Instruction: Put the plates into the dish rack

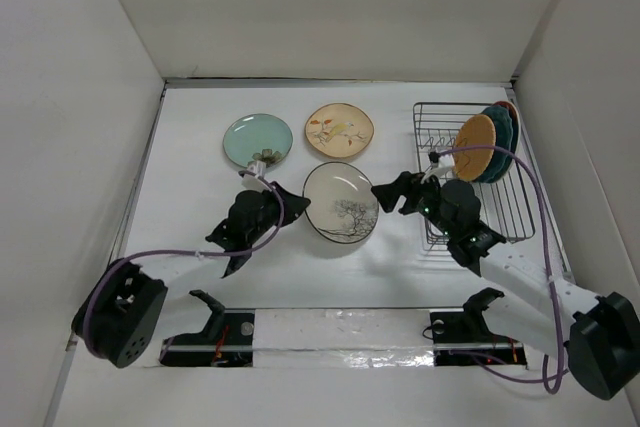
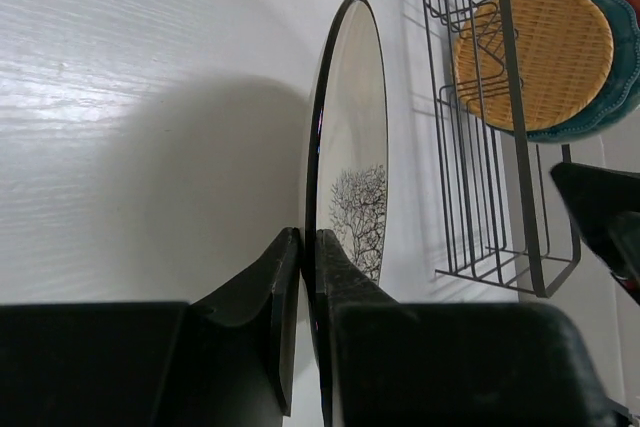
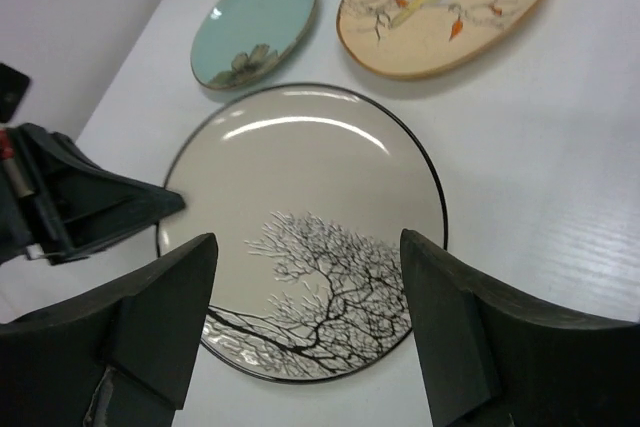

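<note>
The white plate with the black tree (image 1: 341, 202) is held up above the table's centre. My left gripper (image 1: 295, 202) is shut on its left rim; in the left wrist view the fingers (image 2: 308, 237) pinch the dark edge of that plate (image 2: 355, 127). My right gripper (image 1: 385, 192) hovers open just right of it, and its jaws (image 3: 308, 247) stand wide over the tree plate (image 3: 300, 167) without touching it. The dish rack (image 1: 450, 112) stands at the right, holding the orange-tan plate (image 1: 476, 147), the dark teal plate (image 1: 497, 142) and the red-and-teal plate (image 1: 510, 109) upright.
The pale green plate (image 1: 257, 139) and the beige floral plate (image 1: 339, 128) lie flat behind the tree plate. White walls close the table on the left, back and right. The rack's near half (image 1: 500, 212) holds no plates.
</note>
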Robot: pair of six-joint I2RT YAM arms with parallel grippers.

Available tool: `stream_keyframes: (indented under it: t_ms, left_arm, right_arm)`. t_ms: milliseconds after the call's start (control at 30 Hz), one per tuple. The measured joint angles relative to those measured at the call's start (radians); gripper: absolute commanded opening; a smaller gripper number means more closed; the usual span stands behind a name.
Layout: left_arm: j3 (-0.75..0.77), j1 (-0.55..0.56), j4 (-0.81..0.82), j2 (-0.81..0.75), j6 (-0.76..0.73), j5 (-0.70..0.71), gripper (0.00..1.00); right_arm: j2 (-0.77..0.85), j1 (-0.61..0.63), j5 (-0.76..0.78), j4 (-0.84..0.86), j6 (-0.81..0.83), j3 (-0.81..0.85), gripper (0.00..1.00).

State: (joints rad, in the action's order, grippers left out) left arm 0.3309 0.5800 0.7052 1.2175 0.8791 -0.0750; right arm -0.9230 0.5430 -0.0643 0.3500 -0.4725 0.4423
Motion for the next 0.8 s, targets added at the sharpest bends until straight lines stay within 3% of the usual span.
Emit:
stream_keyframes:
  t_ms: [433, 800]
  left_arm:
    - [-0.067, -0.101, -0.217, -0.357, -0.039, 0.002, 0.00]
    - [-0.067, -0.137, -0.321, -0.506, -0.062, -0.069, 0.00]
  right_arm:
    - [-0.332, -0.024, -0.098, 0.038, -0.026, 0.078, 0.83]
    - [-0.542, -0.060, -0.356, 0.238, -0.090, 0.099, 0.84]
